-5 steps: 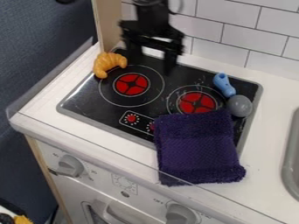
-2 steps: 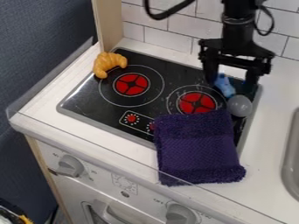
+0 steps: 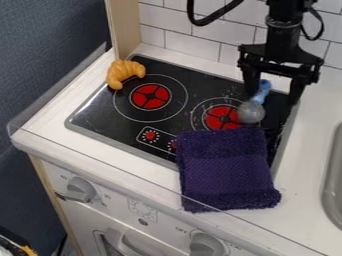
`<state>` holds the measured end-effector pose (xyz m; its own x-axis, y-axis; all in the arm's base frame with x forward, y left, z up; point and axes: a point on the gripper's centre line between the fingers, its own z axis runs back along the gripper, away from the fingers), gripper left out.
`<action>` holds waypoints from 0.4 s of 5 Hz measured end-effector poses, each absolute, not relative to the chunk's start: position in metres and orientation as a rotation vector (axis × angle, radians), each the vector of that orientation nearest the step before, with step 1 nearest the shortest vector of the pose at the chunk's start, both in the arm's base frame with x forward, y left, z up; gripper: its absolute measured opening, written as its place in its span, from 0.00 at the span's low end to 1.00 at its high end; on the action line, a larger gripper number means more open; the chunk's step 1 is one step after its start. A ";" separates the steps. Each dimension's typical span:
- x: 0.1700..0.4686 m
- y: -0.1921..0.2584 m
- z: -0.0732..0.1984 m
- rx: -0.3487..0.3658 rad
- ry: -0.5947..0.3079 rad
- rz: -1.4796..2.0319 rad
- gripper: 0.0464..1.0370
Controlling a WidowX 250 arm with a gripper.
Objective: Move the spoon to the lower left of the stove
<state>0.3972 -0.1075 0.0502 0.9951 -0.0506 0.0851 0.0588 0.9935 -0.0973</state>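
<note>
The black gripper (image 3: 273, 98) hangs over the right rear part of the stove (image 3: 100, 116), its two fingers wide apart and open. The spoon has a blue handle (image 3: 262, 91) and a grey bowl (image 3: 251, 112). Its handle stands between the fingers, close to the left one; whether they touch is unclear. The bowl lies over the right side of the right red burner, just behind the towel.
A purple towel (image 3: 227, 170) covers the stove's front right part and hangs over the counter edge. An orange croissant (image 3: 123, 73) sits at the stove's rear left corner. A sink rim (image 3: 330, 185) is at the right; a tiled wall stands behind.
The gripper has come from the rear left to the right, over the spoon. Since the middle frame, the spoon has turned, its bowl shifting left and its handle now leaning to the right.
</note>
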 end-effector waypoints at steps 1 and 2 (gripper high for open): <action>0.396 -0.104 0.047 -0.076 -0.079 -0.047 0.68; 0.396 -0.098 0.045 -0.039 -0.081 -0.050 0.37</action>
